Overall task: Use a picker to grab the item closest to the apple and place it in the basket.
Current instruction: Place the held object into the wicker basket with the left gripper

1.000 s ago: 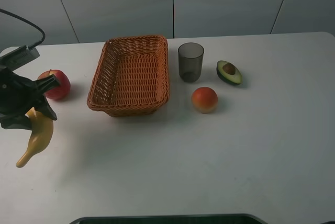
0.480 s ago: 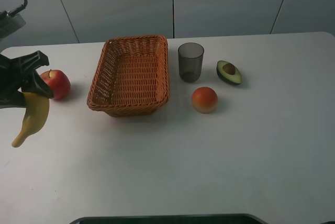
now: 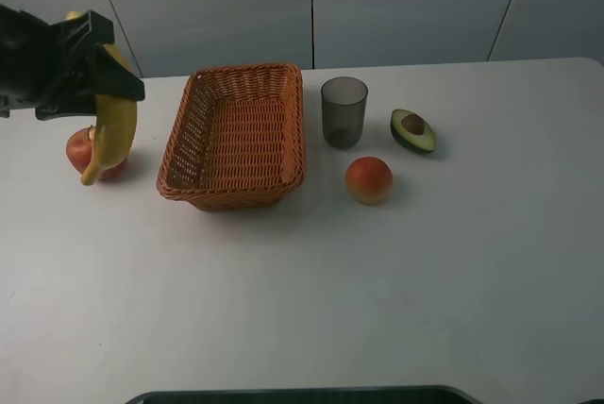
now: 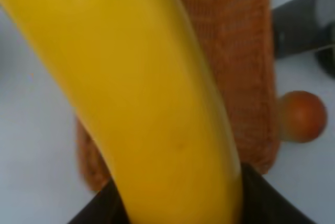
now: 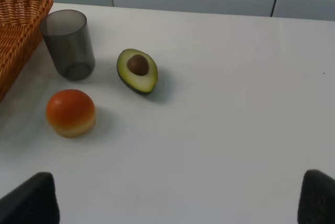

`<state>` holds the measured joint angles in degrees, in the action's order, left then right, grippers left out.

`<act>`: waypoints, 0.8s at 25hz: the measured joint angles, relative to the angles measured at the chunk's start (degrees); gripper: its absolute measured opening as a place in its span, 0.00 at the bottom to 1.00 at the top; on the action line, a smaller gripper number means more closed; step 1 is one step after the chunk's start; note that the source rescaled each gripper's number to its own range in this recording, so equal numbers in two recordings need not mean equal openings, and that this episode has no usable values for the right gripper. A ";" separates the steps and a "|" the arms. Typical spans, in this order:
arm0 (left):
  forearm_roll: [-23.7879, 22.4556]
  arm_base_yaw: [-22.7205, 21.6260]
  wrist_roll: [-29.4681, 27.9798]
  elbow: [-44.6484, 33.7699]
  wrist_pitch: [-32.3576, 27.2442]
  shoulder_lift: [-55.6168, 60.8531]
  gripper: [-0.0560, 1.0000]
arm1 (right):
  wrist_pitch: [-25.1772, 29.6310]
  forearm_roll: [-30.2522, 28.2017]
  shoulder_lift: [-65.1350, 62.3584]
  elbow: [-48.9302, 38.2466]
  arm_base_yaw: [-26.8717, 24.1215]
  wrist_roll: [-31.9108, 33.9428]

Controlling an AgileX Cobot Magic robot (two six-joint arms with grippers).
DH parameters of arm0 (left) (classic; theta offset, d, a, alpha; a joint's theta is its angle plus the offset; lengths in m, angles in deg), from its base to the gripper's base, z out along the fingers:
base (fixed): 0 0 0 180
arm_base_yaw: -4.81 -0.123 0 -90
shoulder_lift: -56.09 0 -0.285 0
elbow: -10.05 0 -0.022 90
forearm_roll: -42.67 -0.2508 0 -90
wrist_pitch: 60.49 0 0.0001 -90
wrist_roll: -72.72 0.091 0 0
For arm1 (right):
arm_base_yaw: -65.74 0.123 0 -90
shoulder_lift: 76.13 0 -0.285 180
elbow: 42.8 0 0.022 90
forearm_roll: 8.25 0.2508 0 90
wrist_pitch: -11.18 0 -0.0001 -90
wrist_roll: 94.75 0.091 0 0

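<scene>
Banana (image 3: 115,128) clamped around its middle in the left gripper (image 3: 119,81), held up over the far left of the table (image 3: 377,281), just left of the basket (image 3: 247,71) and not over it. Long axis close to upright in the high view, curved, lower tip pointing down and a little leftward, overlapping the apple (image 3: 77,149) on the tabletop behind it. Upper end showing above the black fingers.

From the left wrist view: banana (image 4: 157,103) filling most of the picture, dark fingers (image 4: 99,211) pressed on either side of it, long side of the basket (image 4: 246,67) beyond, then the grey cup (image 4: 301,22) and the round orange-red fruit (image 4: 301,116).

Room to move: basket's near left rim close beside the hanging fruit, interior open and bare. Cup (image 3: 343,111) just right of the basket, avocado half (image 3: 413,130) and round fruit (image 3: 369,179) further right. Wide bare tabletop across the front and the right.

Right gripper (image 5: 175,203) spread wide over the right side of the table, nothing between its tips, avocado half (image 5: 137,71) and cup (image 5: 68,43) ahead of it.
</scene>
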<state>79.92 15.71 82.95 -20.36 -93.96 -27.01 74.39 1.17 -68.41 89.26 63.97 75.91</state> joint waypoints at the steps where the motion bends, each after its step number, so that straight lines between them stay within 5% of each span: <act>1: 0.12 1.41 0.71 1.03 0.80 -0.53 0.06 | 0.00 0.00 0.00 0.00 0.00 0.00; 10: 1.05 10.42 4.91 9.47 7.33 -9.09 0.06 | 0.00 0.00 0.00 0.00 0.00 0.00; 20: 4.27 10.92 4.91 15.18 12.01 -23.77 0.06 | 0.00 0.00 0.00 0.00 0.00 0.00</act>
<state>84.19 26.63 87.86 -5.18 -81.95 -50.78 74.39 1.17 -68.41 89.26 63.97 75.91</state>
